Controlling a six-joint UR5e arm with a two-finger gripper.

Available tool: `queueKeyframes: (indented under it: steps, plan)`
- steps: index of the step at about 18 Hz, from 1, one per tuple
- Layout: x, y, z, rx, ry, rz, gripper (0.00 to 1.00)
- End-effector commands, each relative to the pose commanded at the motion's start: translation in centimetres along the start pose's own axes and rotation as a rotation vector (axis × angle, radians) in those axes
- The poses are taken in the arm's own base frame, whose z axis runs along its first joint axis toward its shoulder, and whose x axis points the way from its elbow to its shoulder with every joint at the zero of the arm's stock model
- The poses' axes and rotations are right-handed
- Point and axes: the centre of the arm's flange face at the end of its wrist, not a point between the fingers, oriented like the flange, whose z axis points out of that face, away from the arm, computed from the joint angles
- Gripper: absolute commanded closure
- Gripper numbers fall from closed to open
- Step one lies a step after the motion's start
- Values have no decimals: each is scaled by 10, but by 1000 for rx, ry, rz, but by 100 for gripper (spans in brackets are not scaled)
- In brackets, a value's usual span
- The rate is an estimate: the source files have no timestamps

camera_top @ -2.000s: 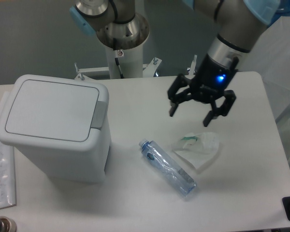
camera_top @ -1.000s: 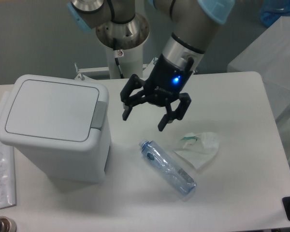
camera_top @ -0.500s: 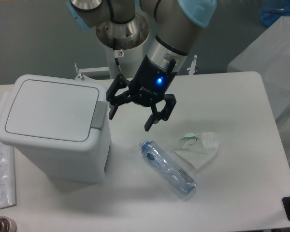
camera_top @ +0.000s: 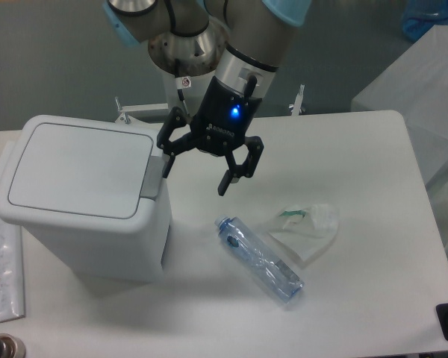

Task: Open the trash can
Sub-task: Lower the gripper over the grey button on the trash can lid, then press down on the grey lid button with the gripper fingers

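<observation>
The bin (camera_top: 86, 198) is what we see first in the fixed camera view: it stands on the left part of the table (camera_top: 373, 149), lid (camera_top: 81, 169) shut flat, with its grey tab (camera_top: 152, 177) on the right edge of the lid. Our gripper (camera_top: 196, 177) hangs in the air just right of the bin, up at lid height; its jaws are spread wide and hold nothing. One fingertip (camera_top: 166, 167) sits right by the tab, though we cannot tell whether it touches. A blue light glows on the gripper body. Right of the bin, lower down, a clear bottle (camera_top: 258, 258) lies on its side on the table. Just beyond it, farther from the bin, lies a crumpled white wrapper (camera_top: 308, 231).
</observation>
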Motion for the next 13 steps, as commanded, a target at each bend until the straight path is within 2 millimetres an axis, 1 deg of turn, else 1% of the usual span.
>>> queueKeyframes:
  steps: [3, 4, 7, 13]
  plan:
    - [0, 0, 3, -3, 3, 0, 0]
    - [2, -1, 5, 2, 2, 12, 0]
    - [6, -2, 15, -3, 9, 25, 0]
    - [4, 0, 19, -9, 10, 22, 0]
